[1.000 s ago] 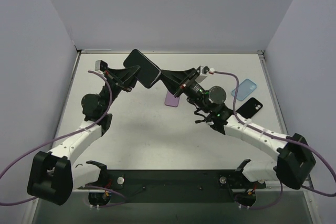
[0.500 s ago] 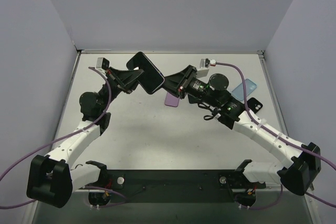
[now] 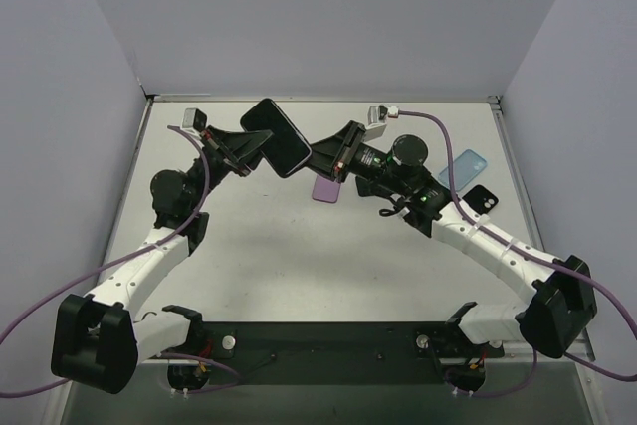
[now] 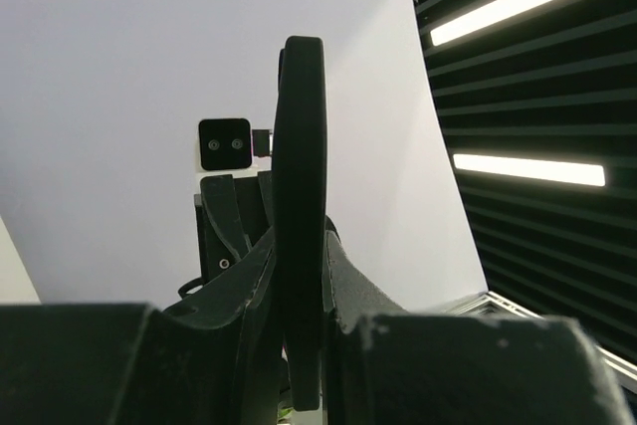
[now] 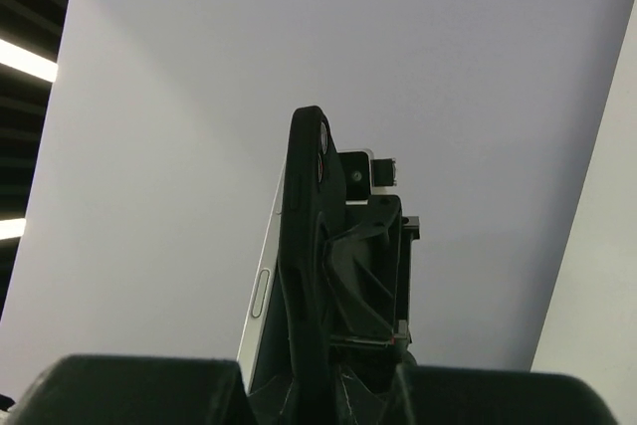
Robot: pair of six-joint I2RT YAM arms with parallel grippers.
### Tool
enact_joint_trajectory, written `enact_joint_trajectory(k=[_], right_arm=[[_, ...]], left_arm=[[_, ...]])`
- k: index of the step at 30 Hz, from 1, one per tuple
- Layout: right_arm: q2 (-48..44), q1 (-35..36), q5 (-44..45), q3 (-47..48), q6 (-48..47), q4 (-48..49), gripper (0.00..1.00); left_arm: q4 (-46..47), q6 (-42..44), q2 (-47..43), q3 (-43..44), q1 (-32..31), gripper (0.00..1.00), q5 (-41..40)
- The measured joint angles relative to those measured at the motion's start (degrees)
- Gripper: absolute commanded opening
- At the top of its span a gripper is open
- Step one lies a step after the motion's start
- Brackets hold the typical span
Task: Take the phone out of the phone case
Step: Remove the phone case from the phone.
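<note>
You had both arms raised over the far middle of the white worktop [image 3: 289,256], meeting on one thing: the black phone case [image 3: 278,133], held clear of the surface and tilted, its upper end towards the far left corner. The left gripper [image 3: 243,147] was clamped on the case's left side. In the left wrist view the case stood edge-on, a thin dark slab rising straight up from between the two fingers [image 4: 244,296], which pressed on both its faces. The right gripper [image 3: 320,158] was pinched tight on the opposite, lower right end of the same case. From your right wrist camera the case again ran up edge-on, and along its left side showed the pale metal rail of the phone [image 5: 261,291], side button included (so the phone sat in the case, though how deep I could not tell).

Under the right gripper, a lilac rounded case [image 3: 326,189] lay flat on the worktop. Near the right edge lay a light blue case [image 3: 465,167], and just nearer you a second black case with a camera cut-out [image 3: 478,200], partly behind the right arm.
</note>
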Motion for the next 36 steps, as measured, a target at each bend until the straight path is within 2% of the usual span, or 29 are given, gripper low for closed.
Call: enact_joint_trajectory(k=[2, 3, 6, 7, 9, 10, 14, 20, 25, 28, 31, 36], right_arm=[[-0.59, -0.11, 0.02, -1.6, 0.17, 0.87, 0.0], [-1.29, -0.17, 0.07, -2.43, 0.15, 0.81, 0.0], [-3.78, -1.27, 0.02, -5.9, -0.33, -0.66, 0.0], [-4.81, -2.05, -0.17, -7.45, -0.66, -1.81, 0.0], [-7.13, -3.61, -0.81, -10.73, -0.81, -4.96, 0.0], [-8.26, -4.2, -0.92, -11.98, -1.05, -7.69, 0.0], [-13.88, -7.37, -1.2, -15.23, -3.89, -19.3, 0.0], [-22.18, -11.3, 5.79, -15.26, -11.85, -37.03, 0.0], [-24.24, -10.43, 14.25, -14.19, -20.68, -52.46, 0.0], [-24.22, -7.87, 21.97, -12.66, -25.35, -60.87, 0.0], [-23.1, -2.32, 30.42, -10.08, -28.72, -68.26, 0.0], [-16.44, 6.49, 41.68, -6.08, -31.1, -74.82, 0.0]], left_arm=[[-0.26, 0.96, 0.15, -0.37, 0.0, 0.02, 0.96], [-0.61, 1.46, 0.15, -0.63, 0.0, 0.16, 1.38], [-6.49, 5.99, 0.09, -0.76, -1.11, 0.33, 2.75], [-8.94, 7.76, 0.0, -0.74, -1.77, 0.46, 2.8], [-15.78, 13.51, -0.17, -0.55, -4.17, 0.56, 4.04], [-18.95, 16.06, -0.2, -0.48, -5.86, 0.73, 5.4], [-26.05, 22.45, -0.13, -0.5, -10.16, 0.9, 10.86], [-26.8, 26.45, 0.11, -0.52, -10.58, 0.91, 15.21], [-32.2, 32.22, 0.2, -0.48, -12.09, 0.91, 14.88], [-38.32, 36.81, 2.03, 0.94, -14.71, 0.91, 12.85], [-45.22, 41.4, 6.19, 4.17, -17.66, 0.92, 10.14], [-52.13, 45.46, 11.45, 6.78, -20.65, 0.92, 6.08]])
